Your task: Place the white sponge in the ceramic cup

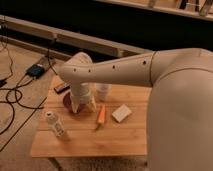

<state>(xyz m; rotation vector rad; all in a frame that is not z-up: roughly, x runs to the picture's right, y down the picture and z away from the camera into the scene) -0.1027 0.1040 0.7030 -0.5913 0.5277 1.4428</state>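
Judged the reach step: gripper (pixel 83 106) over the purple bowl (pixel 66 102), fingers (pixel 75 106) spread and empty, white sponge (pixel 121 113) flat on the desk (pixel 100 140) at 4 o'clock from the ceramic cup (pixel 103 91); needed next a shift toward 3 o'clock.

— What sort of place is this?
— A robot test room, by the look of it. The gripper (pixel 83 106) hangs over a low wooden table (pixel 115 137). Left of it, cables (pixel 12 96) and a dark box (pixel 36 70) lie loose on carpet (pixel 15 157); behind it a pale ledge (pixel 75 40) runs under dark panels (pixel 100 22).
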